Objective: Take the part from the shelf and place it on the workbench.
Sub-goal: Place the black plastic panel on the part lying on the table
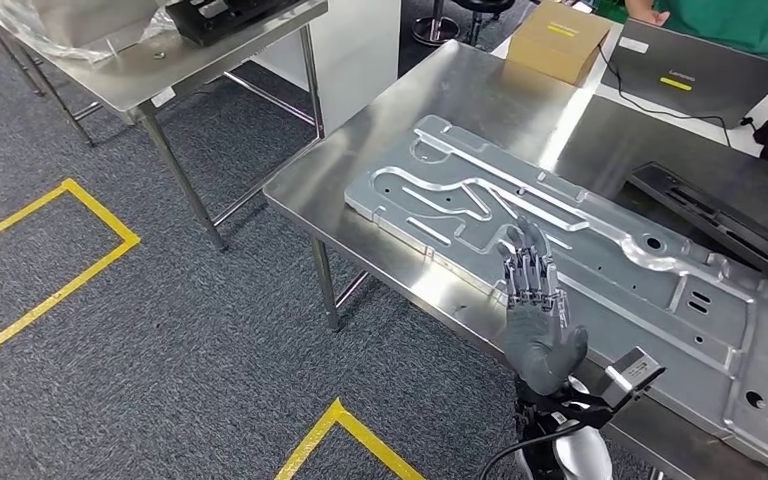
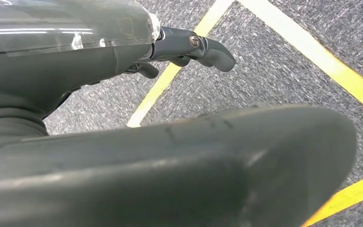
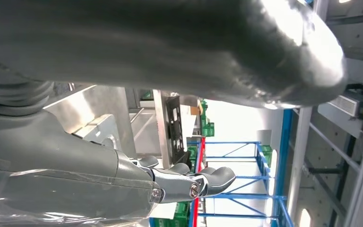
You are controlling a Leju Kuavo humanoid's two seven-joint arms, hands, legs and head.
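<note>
Fingers of the right hand stretch flat and close together over the near edge of the part, gripping nothing; whether they touch the metal or hover just above it I cannot tell; the left hand hangs over grey carpet and yellow floor tape, fingers loosely extended and empty. The part, a long ribbed aluminium panel, lies flat on the steel workbench, so the task looks close to finished; its long axis runs from about 10 o'clock to 4 o'clock in the head view, the narrower end pointing to 10 o'clock. Risk, as I judge it: a sideways sweep of the raised hand could drag the smooth panel across the polished top toward the near edge; pulling the arm down carelessly could catch the table rim. At 1 o'clock sit a cardboard box and a laptop.
</note>
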